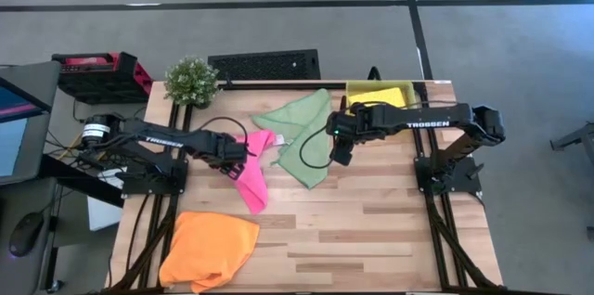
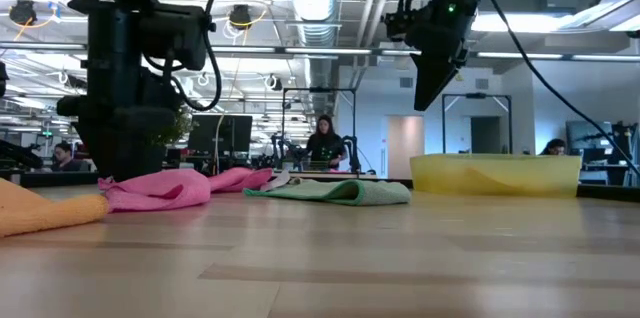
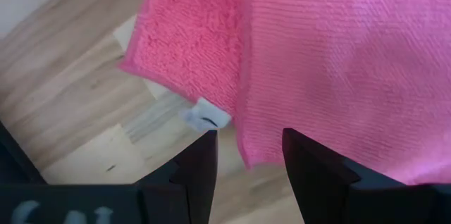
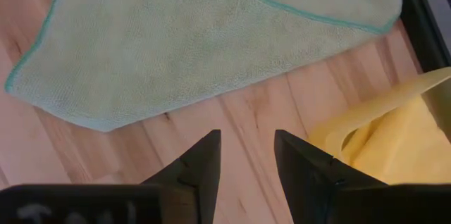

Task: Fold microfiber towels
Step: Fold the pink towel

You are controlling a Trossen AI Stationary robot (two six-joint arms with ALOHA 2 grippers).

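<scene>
- High view: you get the whole layout here. The pink towel (image 1: 250, 173) lies crumpled left of centre on the table (image 1: 371, 230), with the left gripper (image 1: 243, 153) over its upper part. The green towel (image 1: 304, 133) is spread just right of it, touching it near the top. The right gripper (image 1: 340, 151) hangs over the green towel's right edge. The orange towel (image 1: 209, 249) sits bunched at the near left corner, well apart. The yellow towel (image 1: 379, 97) is in the tray (image 1: 405, 90) at the far edge. A potted plant (image 1: 191, 81) stands at the far left.
- Low view: only here do you see height. The right gripper (image 2: 428, 73) is well above the wood; the green towel (image 2: 335, 191) lies flat, the pink towel (image 2: 165, 190) heaped beside it.
- Left wrist view: the left gripper (image 3: 248, 155) has its jaws narrowly apart, holding nothing, right over the pink towel's (image 3: 338, 62) edge; a white tag (image 3: 206, 114) shows there.
- Right wrist view: the right gripper (image 4: 246, 157) has its jaws narrowly apart and empty, over bare wood between the green towel (image 4: 190, 48) and the yellow towel (image 4: 394, 139).
</scene>
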